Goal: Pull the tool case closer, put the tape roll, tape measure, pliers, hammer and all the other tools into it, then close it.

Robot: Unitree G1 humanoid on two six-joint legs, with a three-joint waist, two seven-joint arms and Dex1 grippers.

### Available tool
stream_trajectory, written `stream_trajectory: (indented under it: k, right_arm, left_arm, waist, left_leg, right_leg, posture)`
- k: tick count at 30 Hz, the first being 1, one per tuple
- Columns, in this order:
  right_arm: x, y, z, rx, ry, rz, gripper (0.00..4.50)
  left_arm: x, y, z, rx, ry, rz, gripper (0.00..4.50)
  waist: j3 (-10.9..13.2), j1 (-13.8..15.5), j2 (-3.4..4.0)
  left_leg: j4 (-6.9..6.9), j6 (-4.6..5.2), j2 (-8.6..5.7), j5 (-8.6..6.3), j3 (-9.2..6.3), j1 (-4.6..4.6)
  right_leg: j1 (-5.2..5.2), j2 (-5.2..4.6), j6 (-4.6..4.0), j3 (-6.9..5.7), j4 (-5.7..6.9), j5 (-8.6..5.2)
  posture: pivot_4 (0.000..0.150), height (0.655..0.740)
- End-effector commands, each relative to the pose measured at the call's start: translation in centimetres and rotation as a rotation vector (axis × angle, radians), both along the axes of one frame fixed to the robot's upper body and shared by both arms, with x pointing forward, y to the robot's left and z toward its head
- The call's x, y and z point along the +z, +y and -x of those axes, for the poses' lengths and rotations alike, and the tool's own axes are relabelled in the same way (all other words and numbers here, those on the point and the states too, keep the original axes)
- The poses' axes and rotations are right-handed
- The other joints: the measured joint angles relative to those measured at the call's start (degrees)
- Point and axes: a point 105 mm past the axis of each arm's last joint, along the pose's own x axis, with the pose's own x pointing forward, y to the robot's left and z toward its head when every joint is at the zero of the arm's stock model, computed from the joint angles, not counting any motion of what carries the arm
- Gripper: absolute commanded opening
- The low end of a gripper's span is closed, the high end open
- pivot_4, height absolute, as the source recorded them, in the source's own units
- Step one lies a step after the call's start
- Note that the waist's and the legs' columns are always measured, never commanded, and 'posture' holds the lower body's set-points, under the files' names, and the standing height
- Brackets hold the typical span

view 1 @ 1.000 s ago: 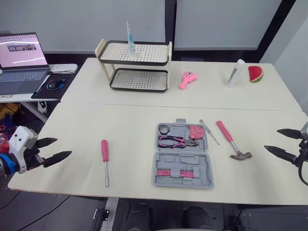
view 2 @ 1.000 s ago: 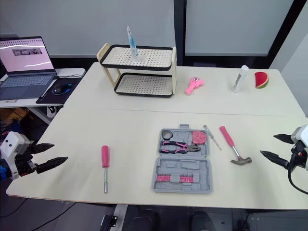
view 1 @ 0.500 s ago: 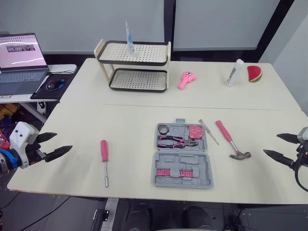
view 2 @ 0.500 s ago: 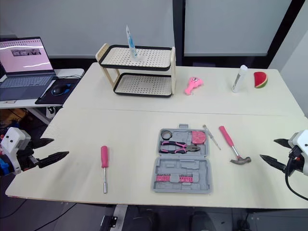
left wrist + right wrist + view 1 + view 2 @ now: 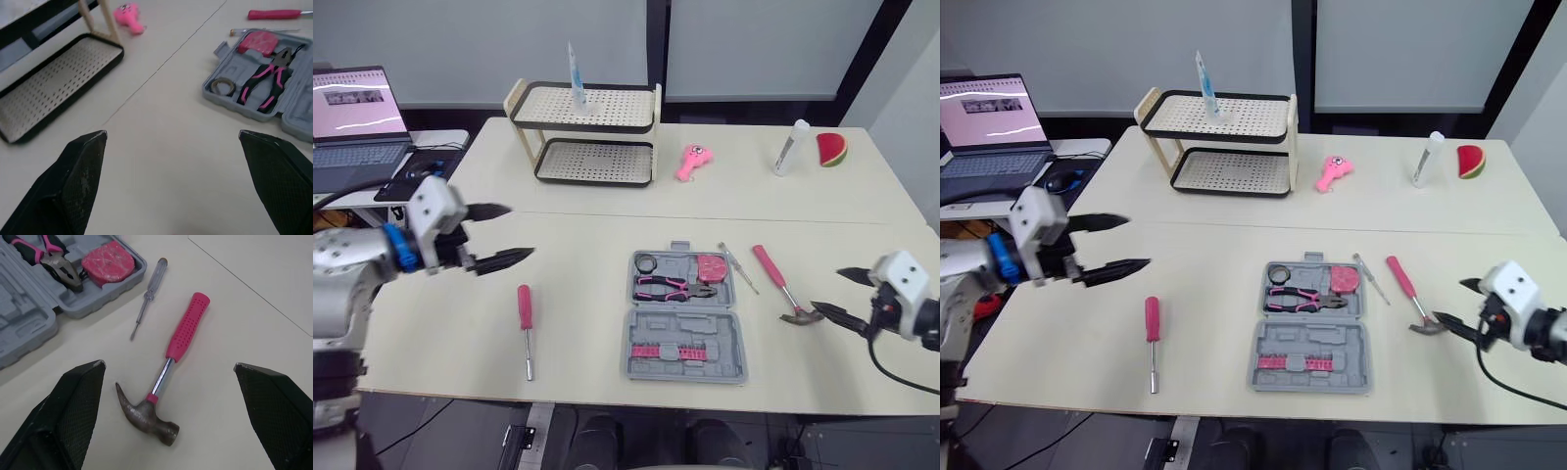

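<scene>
1 case (image 5: 685, 328); 1 pliers (image 5: 675, 288); 1 tape roll (image 5: 648, 263); 1 tape measure (image 5: 712, 267); 1 hammer (image 5: 785, 286); 2 screwdrivers: pink screwdriver (image 5: 526, 318), clear screwdriver (image 5: 738, 267); 1 rack (image 5: 585, 132); 1 tube (image 5: 576, 76); 1 pink toy (image 5: 692, 162); 1 bottle (image 5: 792, 148); 1 melon slice (image 5: 831, 149); 1 laptop (image 5: 352, 122); 1 mouse (image 5: 1067, 180)

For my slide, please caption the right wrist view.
Right gripper, jaws open, above the pink-handled hammer, near a screwdriver and tool case.
</scene>
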Motion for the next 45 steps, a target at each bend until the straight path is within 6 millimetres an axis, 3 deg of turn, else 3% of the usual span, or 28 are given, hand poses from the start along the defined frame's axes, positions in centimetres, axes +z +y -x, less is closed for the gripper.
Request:
stream_trajectory:
  k: [1,7,12,19,22,26,32,36,45]
  right_arm:
    - [0.6,1.6,-1.3,0.015,-0.036,-0.005,4.49]
    - [0.0,3.9,-3.5,0.037,-0.051,-0.017,4.49]
    - [-0.6,5.2,-4.6,0.031,-0.056,-0.036,4.49]
    - [-2.2,6.9,-7.8,-0.012,-0.075,0.025,4.49]
    - [-2.7,7.5,-8.9,-0.020,-0.071,0.027,4.32]
    - [-3.6,7.3,-9.6,-0.043,-0.050,0.043,3.25]
    - [-4.3,7.5,-10.1,-0.042,-0.038,0.051,3.25]
    - [-4.6,7.5,-10.2,-0.042,-0.029,0.052,2.50]
    - [-5.8,7.5,-10.6,-0.084,0.016,0.022,2.50]
  left_arm:
    - [1.0,-4.3,0.5,-0.176,-0.032,-0.019,4.50]
    - [1.1,-9.4,1.1,-0.382,-0.059,-0.038,4.50]
    - [1.2,-10.8,1.5,-0.438,-0.067,-0.030,4.50]
    - [0.2,-12.7,1.9,-0.492,-0.062,-0.012,4.50]
    - [0.2,-13.2,1.7,-0.498,-0.063,0.003,4.50]
    - [-0.1,-13.2,1.9,-0.504,-0.050,0.003,4.50]
    - [-0.3,-13.0,2.0,-0.501,-0.042,0.003,4.50]
    - [-0.4,-13.1,1.9,-0.501,-0.043,0.006,4.50]
    - [-0.7,-13.5,2.2,-0.511,-0.048,0.008,4.50]
  waist:
    - [0.00,-0.01,0.00]
    - [0.01,0.00,-0.01]
    - [0.01,0.01,-0.01]
    - [0.01,-0.05,-0.01]
    - [0.01,-0.07,-0.01]
    - [0.01,0.00,-0.01]
    - [0.01,-0.15,-0.01]
    - [0.01,-0.15,0.00]
    - [0.01,-0.14,0.00]
  left_leg:
    - [0.00,-0.02,0.01,0.01,0.00,0.00]
    - [0.04,-0.20,0.04,0.12,-0.02,-0.08]
    - [0.05,-0.22,0.04,0.13,-0.03,-0.14]
    - [0.11,-0.23,0.03,0.14,-0.02,-0.12]
    - [0.10,-0.24,0.03,0.14,0.00,-0.19]
    - [0.13,-0.25,0.00,0.15,0.01,-0.24]
    - [0.12,-0.25,0.03,0.15,0.01,-0.24]
    - [0.13,-0.25,0.03,0.15,0.02,-0.23]
    - [0.12,-0.25,0.03,0.15,0.07,-0.24]
  right_leg:
    - [0.00,0.03,0.00,0.00,0.00,0.00]
    - [-0.02,0.09,0.00,-0.02,-0.02,0.00]
    - [-0.05,0.09,0.00,-0.02,-0.05,0.00]
    - [-0.07,0.10,0.00,-0.03,0.00,0.00]
    - [-0.15,0.10,0.00,-0.04,-0.02,0.00]
    - [-0.18,0.09,0.00,-0.07,-0.01,0.00]
    - [-0.21,0.10,0.00,-0.06,0.00,0.00]
    - [-0.22,0.10,0.00,-0.06,0.01,0.00]
    - [-0.25,0.10,0.00,-0.06,0.02,0.00]
  posture:
    - [0.150,0.7400]
    - [0.150,0.7400]
    - [0.150,0.7400]
    - [0.150,0.7400]
    - [0.150,0.7400]
    - [0.150,0.7400]
    - [0.150,0.7400]
    - [0.150,0.7400]
    - [0.150,0.7400]
